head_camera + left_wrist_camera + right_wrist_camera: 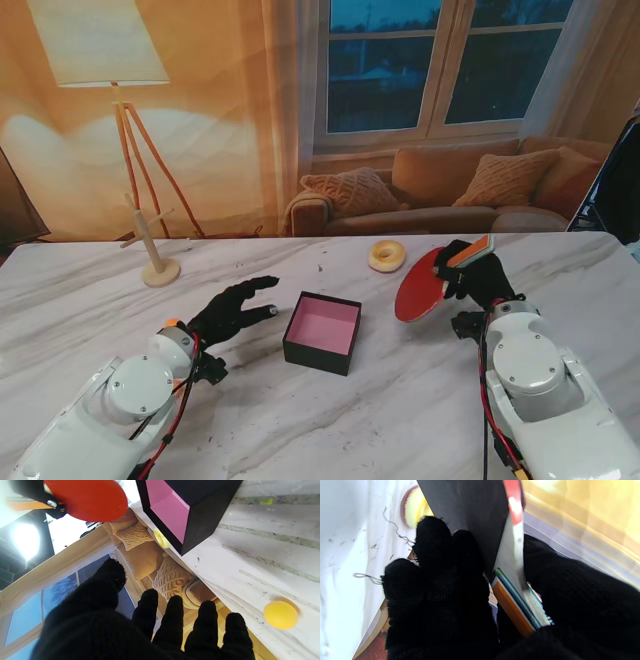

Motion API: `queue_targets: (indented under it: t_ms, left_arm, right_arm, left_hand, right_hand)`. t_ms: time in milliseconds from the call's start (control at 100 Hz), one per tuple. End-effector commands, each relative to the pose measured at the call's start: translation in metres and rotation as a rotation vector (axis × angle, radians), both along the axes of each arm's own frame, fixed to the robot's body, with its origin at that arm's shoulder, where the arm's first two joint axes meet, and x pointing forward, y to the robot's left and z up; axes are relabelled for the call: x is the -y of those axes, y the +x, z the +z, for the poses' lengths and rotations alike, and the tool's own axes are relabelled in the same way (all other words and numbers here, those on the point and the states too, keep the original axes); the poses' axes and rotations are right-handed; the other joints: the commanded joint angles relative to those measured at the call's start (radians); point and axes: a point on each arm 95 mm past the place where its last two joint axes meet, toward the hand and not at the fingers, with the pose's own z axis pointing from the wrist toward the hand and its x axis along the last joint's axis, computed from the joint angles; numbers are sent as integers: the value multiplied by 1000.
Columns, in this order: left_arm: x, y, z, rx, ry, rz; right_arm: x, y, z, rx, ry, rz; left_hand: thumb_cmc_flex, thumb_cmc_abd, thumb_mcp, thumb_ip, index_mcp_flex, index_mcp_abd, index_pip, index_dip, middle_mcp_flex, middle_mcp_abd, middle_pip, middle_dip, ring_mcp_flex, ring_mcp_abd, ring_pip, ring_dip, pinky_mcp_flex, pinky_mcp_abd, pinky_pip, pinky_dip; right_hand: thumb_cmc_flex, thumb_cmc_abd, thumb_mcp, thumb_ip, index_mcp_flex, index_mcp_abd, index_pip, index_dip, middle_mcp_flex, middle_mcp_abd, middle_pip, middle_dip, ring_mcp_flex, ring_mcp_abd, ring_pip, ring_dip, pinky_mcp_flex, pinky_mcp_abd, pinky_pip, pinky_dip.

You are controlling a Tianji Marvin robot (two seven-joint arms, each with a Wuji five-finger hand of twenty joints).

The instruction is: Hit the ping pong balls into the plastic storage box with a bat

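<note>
Red bat point(420, 286) sits clenched in the right robot hand point(478, 277); the left robot hand point(232, 310) hangs released, fingers spread. A yellow ball point(280, 615) rests on the desk point(400, 410) beside it. Swing low, aiming at the box point(322, 333).

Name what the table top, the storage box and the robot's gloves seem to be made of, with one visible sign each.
Table top: marble or marble-look laminate, grey veining.
Storage box: likely matt plastic, black walls, pink inside.
Gloves: knitted black fabric, fuzzy on the left hand and right hand.
</note>
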Motion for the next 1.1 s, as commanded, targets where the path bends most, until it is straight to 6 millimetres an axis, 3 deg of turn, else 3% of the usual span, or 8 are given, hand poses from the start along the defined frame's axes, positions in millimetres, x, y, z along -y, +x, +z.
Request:
queue_targets:
  t_ms: [0, 240, 490, 580, 680, 800, 950, 1090]
  left_arm:
    - [-2, 4, 6, 3, 24, -14]
    - [-13, 19, 16, 49, 146, -26]
    - [-27, 38, 22, 85, 283, -7]
    - [-32, 44, 23, 84, 335, -3]
    - [-37, 51, 22, 66, 391, -12]
    - [-41, 58, 18, 42, 472, -29]
    - [-42, 68, 9, 31, 547, -30]
    - [-41, 77, -1, 28, 595, -22]
  right_arm:
    - [-9, -3, 3, 4, 26, 30]
    - [-23, -11, 1, 7, 89, 70]
    - [-36, -19, -4, -10, 160, 91]
    - [-40, -21, -6, -15, 181, 91]
    - [-43, -24, -9, -18, 203, 89]
    - [-45, -27, -11, -25, 218, 90]
    - [-48, -29, -13, -36, 242, 92]
    - [-49, -32, -14, -43, 255, 93]
  left_hand:
    - [7, -19, 19, 20, 19, -6, 3, 2, 12, 3, 14, 29, 4, -3, 11, 15, 5, -6, 12, 23]
    - [-2, -71, 93, 14, 61, -23, 90, 54, -8, 20, 52, 110, 1, -4, 42, 55, 8, -2, 17, 47]
    - [-26, -139, 192, 0, 111, -14, 250, 149, -66, 1, 70, 157, -39, -39, 42, 74, -22, -14, 3, 58]
    - [-32, -155, 208, -2, 83, -23, 257, 153, -102, -9, 63, 157, -60, -50, 32, 71, -30, -4, -6, 50]
    - [-39, -169, 229, -5, 4, -42, 154, 78, -122, -16, -8, 106, -66, -36, 25, 66, -2, 28, 17, 66]
    - [-40, -174, 236, -4, -77, -56, 77, 32, -131, -10, -27, 116, -53, -10, 59, 103, 23, 50, 106, 170]
    - [-28, -178, 302, 8, -87, -55, 68, 36, -116, 6, 39, 165, -33, 8, 163, 237, -7, 34, 375, 310]
    - [-14, -174, 394, 29, -64, -49, 123, 59, -111, 15, 88, 216, -36, 18, 297, 366, -9, 9, 685, 274]
  right_hand:
    - [80, 79, 64, -4, 50, 2, 32, -1, 38, -21, 54, 0, 39, -38, 22, 9, 5, -33, 28, -15]
    - [80, 86, 58, -4, 46, 0, 32, 2, 34, -24, 57, 3, 33, -44, 26, 11, 1, -36, 30, -14]
    - [81, 87, 54, -2, 44, 2, 32, 4, 32, -24, 59, 4, 30, -44, 29, 13, -1, -36, 31, -13]
    - [82, 88, 54, -2, 44, 1, 32, 4, 32, -23, 59, 4, 29, -43, 29, 14, -2, -37, 30, -13]
    - [82, 89, 53, -2, 44, 0, 32, 5, 32, -23, 59, 5, 29, -43, 29, 14, -3, -38, 31, -12]
    - [81, 89, 52, -2, 43, -1, 31, 5, 31, -25, 61, 7, 28, -44, 33, 16, -4, -39, 35, -9]
    - [81, 91, 51, -2, 43, -2, 32, 6, 30, -24, 61, 7, 25, -44, 37, 18, -7, -38, 36, -8]
    - [80, 94, 49, -2, 41, -4, 31, 8, 28, -26, 64, 10, 22, -45, 40, 20, -10, -40, 39, -5]
